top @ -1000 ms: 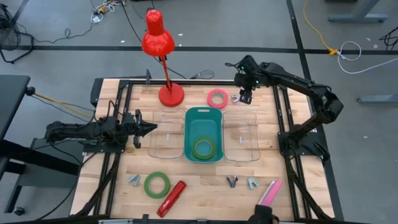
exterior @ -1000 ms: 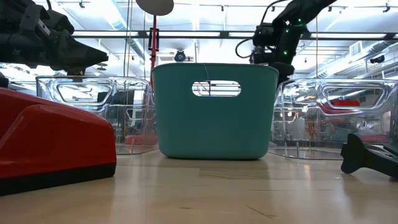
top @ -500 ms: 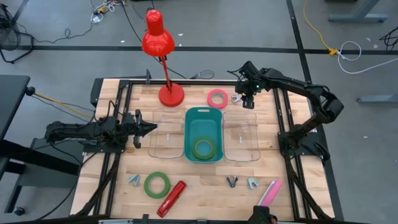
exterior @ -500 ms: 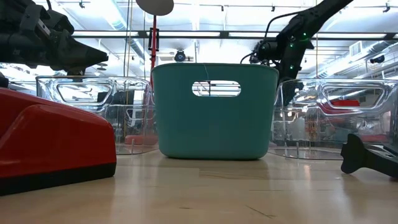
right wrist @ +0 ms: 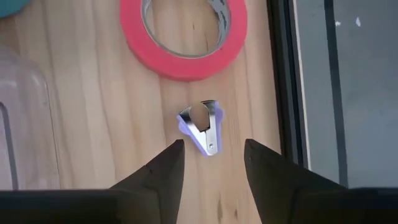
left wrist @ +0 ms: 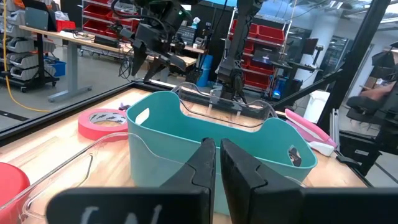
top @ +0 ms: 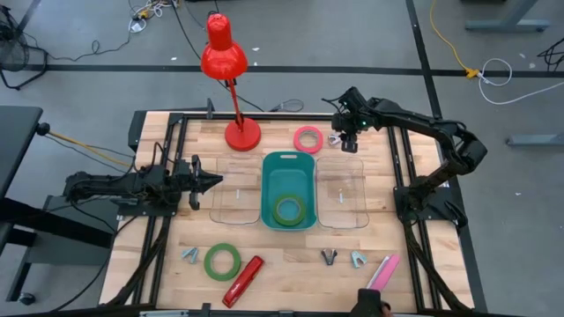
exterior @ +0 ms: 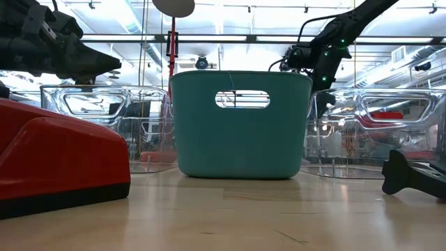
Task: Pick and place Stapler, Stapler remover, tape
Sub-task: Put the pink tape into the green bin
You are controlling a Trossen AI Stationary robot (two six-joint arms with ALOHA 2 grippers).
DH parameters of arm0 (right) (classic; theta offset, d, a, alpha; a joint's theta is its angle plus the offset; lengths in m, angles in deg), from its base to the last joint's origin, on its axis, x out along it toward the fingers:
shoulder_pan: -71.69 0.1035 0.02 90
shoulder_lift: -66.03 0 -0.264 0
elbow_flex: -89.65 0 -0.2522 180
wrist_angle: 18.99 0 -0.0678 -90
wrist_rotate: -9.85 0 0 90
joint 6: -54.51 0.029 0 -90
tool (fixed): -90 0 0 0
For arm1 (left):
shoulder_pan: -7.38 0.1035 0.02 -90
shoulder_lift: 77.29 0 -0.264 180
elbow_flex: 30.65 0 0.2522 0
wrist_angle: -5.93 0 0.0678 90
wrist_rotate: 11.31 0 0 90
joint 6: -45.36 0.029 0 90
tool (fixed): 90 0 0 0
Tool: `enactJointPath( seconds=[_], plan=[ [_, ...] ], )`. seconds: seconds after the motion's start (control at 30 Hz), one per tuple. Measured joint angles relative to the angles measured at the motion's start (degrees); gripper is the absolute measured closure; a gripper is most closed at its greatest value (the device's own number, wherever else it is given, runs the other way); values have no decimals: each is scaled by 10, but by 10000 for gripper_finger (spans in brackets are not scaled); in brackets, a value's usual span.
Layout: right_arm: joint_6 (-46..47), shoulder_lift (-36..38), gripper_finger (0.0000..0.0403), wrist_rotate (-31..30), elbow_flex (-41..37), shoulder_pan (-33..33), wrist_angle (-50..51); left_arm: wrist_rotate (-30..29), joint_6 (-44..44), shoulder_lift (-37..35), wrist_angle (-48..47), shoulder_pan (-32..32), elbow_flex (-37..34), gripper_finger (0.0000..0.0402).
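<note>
One purple staple remover (right wrist: 202, 127) lay on the wood at the far side of the table, just beside the pink tape roll (right wrist: 185, 34), both behind the teal bin (top: 288, 188); you had the right gripper (right wrist: 211, 163) hovering over that remover, jaws apart with the remover showing between the two fingers, not touching it as far as the wrist view showed. From above, the right gripper (top: 345, 139) sat behind the clear tray (top: 341, 192) on the right of the teal bin, next to the pink roll (top: 307, 138).

Inside the teal bin lay a green tape roll (top: 288, 210). A second clear tray (top: 233, 189) stood against the bin's left side. In front of the bin, near the table's front edge, you had another green tape roll (top: 222, 261), a red stapler (top: 243, 280) right of it, a small staple remover (top: 189, 255) left of it, a dark remover (top: 329, 256), a light blue remover (top: 358, 259) and a pink stapler (top: 383, 272) farther right.

Your left gripper (top: 205, 182) waited left of the bin, pointing at the left tray, jaws together or nearly so, holding nothing. A red desk lamp (top: 233, 79) stood behind the bin to its left.
</note>
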Motion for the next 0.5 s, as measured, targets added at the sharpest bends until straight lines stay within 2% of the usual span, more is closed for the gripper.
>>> enactJointPath(
  seconds=[0.13,0.3,0.5],
  plan=[
    [29,0,237,-12,0,12,3,0,0,0,0,0,0,374],
    [66,0,237,-90,29,40,65,0,0,0,0,0,0,374],
    [127,0,237,-100,67,48,108,0,0,0,0,0,0,374]
  ],
)
